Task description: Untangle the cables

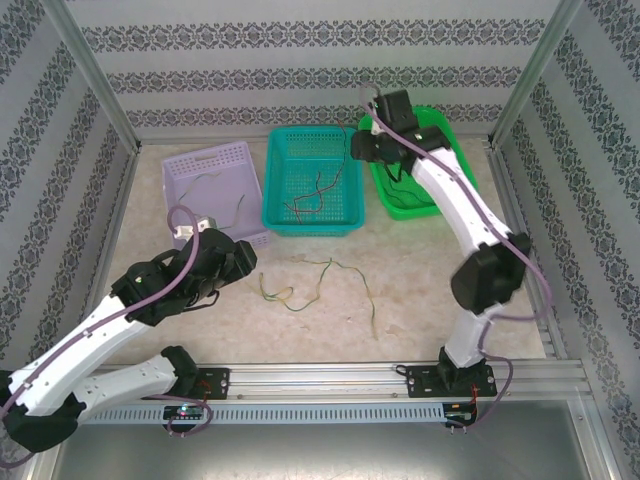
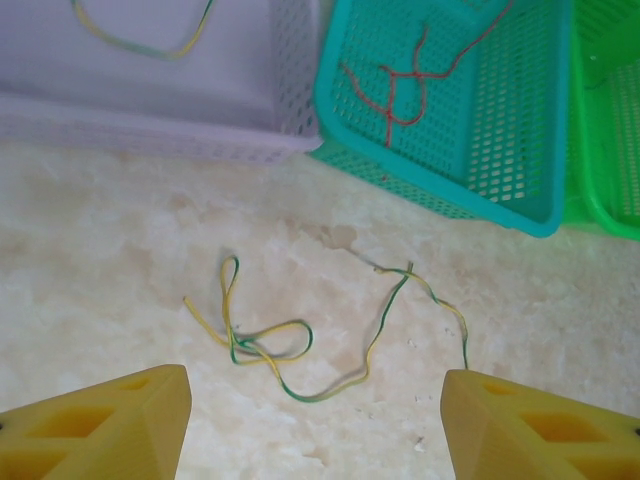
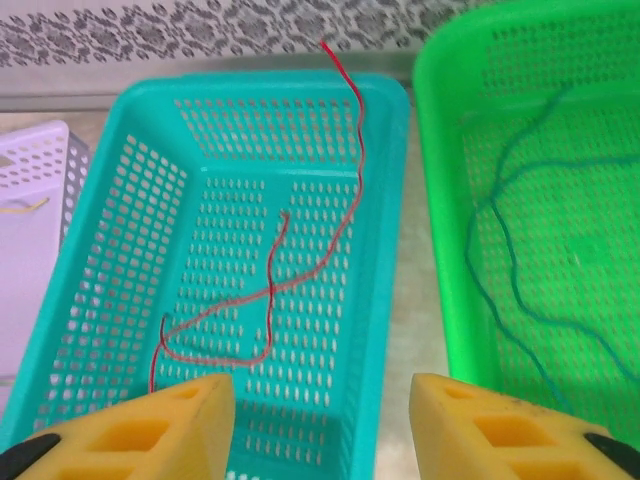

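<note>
Left gripper [image 2: 315, 400]: spread wide and empty, over the table's [image 1: 420, 260] front-left part.
Right gripper [image 3: 320, 400]: half open and empty, above the back edge where the teal basket [image 3: 260, 85] meets the green basket [image 3: 440, 250].
Yellow-green cable [image 2: 242, 347]: loose and looped at the table's middle, ahead of the left gripper.
Red cable [image 3: 270, 290]: in the teal basket, one end over its far rim.
Dark cable [image 3: 492, 200]: in the green basket.
Second yellow-green cable [image 2: 165, 53]: in the purple basket [image 2: 200, 110].
</note>
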`<state>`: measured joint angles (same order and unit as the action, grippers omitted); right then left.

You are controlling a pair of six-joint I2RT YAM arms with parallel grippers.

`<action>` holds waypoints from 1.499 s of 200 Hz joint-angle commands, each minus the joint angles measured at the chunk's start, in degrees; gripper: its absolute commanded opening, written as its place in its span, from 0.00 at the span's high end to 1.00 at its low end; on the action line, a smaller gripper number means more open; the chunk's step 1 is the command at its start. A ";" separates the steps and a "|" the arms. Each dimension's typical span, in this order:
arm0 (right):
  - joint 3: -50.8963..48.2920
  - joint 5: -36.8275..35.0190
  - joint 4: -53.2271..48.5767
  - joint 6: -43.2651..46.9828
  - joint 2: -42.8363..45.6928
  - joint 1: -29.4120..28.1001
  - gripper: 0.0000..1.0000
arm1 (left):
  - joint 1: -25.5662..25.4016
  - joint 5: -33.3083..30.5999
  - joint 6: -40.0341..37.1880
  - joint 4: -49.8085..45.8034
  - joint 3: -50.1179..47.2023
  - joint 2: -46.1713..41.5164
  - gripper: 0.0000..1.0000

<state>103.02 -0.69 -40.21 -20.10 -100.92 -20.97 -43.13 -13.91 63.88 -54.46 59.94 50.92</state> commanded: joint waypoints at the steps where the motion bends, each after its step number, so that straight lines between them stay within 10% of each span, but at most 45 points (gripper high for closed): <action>1: -17.07 2.57 10.01 -11.54 9.04 -0.87 0.53 | 3.99 9.43 10.75 1.91 -6.41 0.08 0.31; 89: -62.84 8.93 24.60 -50.22 31.81 -15.71 0.52 | 10.00 21.02 32.92 26.10 -31.91 -1.42 0.31; 180: -68.34 4.84 31.92 -62.67 28.70 -16.60 0.44 | 17.24 17.94 29.40 40.02 -35.23 2.59 0.36; 250: -62.09 1.15 35.84 -77.90 17.82 -18.74 0.49 | 17.31 17.46 27.06 40.02 -36.57 5.24 0.76; 300: -64.38 -3.14 32.87 -87.50 18.63 -18.46 0.50 | 17.29 18.24 21.98 27.78 -30.38 0.67 0.50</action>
<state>40.16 -0.19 -5.72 -100.07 -83.02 -39.64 -26.50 4.91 89.17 -19.81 25.32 54.85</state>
